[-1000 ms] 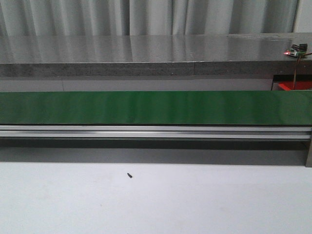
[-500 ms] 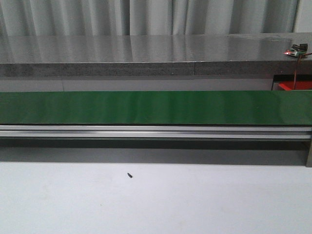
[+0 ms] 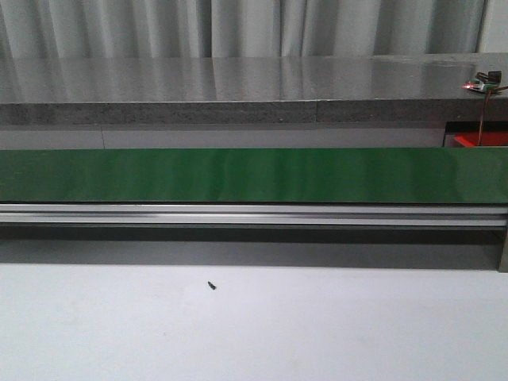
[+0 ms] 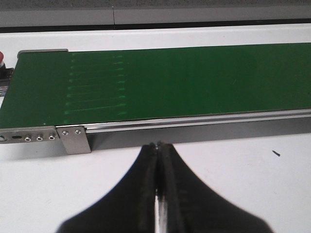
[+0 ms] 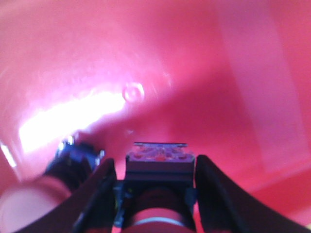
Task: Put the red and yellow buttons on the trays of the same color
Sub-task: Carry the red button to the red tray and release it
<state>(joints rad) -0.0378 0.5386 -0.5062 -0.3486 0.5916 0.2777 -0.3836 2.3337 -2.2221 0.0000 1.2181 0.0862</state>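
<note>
Front view: green belt (image 3: pixel 238 175) runs across, bare of buttons; same as 0.5 s and 1 s back, nothing moved. Neither arm shows here. Small dark speck (image 3: pixel 211 285) on white worktop (image 3: pixel 317 333). Sliver of red tray (image 3: pixel 480 140) at far right behind belt.
Left wrist: left tool (image 4: pixel 159 145) pressed together, holding nothing, hovers over worktop just short of belt edge. Belt empty in this view too. Bit of red w/ darker base at belt's end (image 4: pixel 2 58), prob. a button, too cropped to be sure.
Right wrist: right tool (image 5: pixel 160 160) spread, inside red tray. Red button (image 5: pixel 158 201) sits between the fingers; a 2nd button (image 5: pixel 73 165) lies beside, blurred.
Meaning: prob. red button being dropped off in matching tray; left arm waits for next piece. No yellow tray seen.
</note>
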